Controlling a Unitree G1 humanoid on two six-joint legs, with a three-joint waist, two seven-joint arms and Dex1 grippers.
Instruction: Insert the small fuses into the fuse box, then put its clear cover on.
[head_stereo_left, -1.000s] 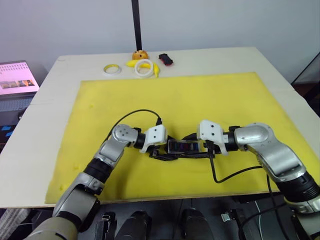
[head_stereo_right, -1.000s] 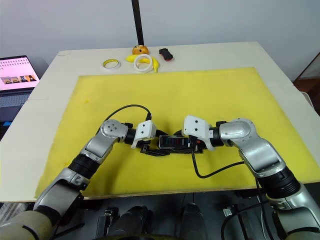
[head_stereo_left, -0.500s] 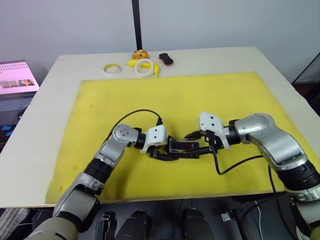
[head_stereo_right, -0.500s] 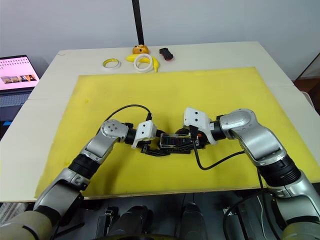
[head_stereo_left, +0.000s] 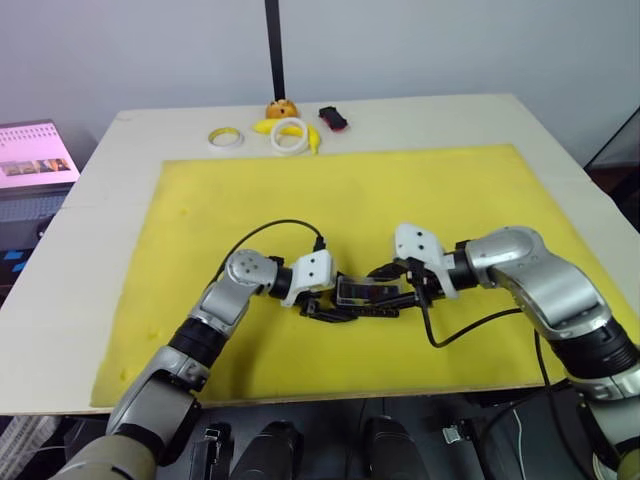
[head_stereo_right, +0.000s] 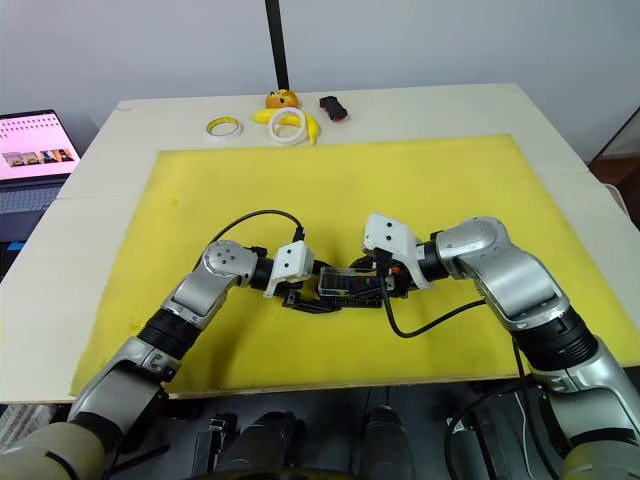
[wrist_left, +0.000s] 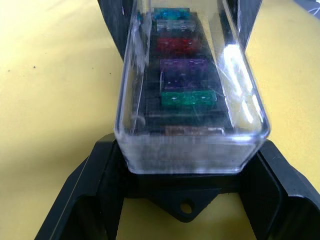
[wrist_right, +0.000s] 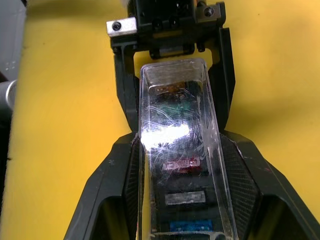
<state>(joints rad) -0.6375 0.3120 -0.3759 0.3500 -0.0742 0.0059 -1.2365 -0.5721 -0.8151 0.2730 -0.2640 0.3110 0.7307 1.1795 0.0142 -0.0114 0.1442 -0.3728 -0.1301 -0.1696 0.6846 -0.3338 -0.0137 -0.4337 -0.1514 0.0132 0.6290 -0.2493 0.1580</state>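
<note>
Fuses (wrist_left: 182, 70) are seen seated beneath the clear cover (wrist_left: 190, 90). The fuse box (head_stereo_right: 350, 287) is clamped endwise between left gripper (wrist_left: 187, 160) and right gripper (wrist_right: 175, 145) fingers, apparently so the cover can be pressed home.

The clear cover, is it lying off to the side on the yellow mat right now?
No, the clear cover sits over the fuse box, with the coloured small fuses visible through it.

I see a pale wooden worktop (head_stereo_left: 90, 220) with a large yellow foam mat (head_stereo_left: 340, 210) covering most of it, reaching its near edge. Along the far edge, on bare wood, lie a yellow tape ring (head_stereo_left: 224, 137), a white tape ring (head_stereo_left: 291, 137) on a yellow banana-like item (head_stereo_left: 265, 127), a small orange ball (head_stereo_left: 281, 108) and a black-and-red gadget (head_stereo_left: 332, 119).
</note>
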